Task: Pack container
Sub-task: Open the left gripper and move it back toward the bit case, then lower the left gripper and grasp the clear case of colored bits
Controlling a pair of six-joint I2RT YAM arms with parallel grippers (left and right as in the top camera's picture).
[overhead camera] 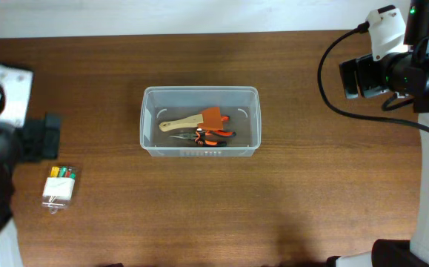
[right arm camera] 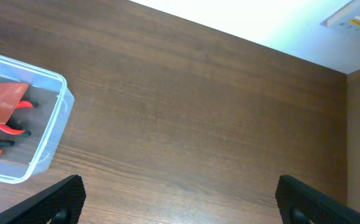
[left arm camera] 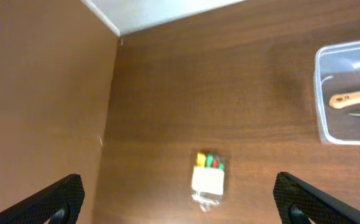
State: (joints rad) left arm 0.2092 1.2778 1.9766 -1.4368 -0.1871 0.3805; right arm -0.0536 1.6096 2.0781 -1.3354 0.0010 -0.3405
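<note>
The clear plastic container stands at the middle of the table. Inside lie a wooden-handled scraper with an orange-brown blade and orange-handled pliers. The container's edge also shows in the left wrist view and in the right wrist view. My left gripper is open and empty, held high at the table's left side above a small clear box of coloured pieces. My right gripper is open and empty, high over bare table at the far right.
The small clear box with yellow, green and red pieces lies at the front left. The table's left edge and a brown wall show in the left wrist view. The right arm's cable hangs at the back right.
</note>
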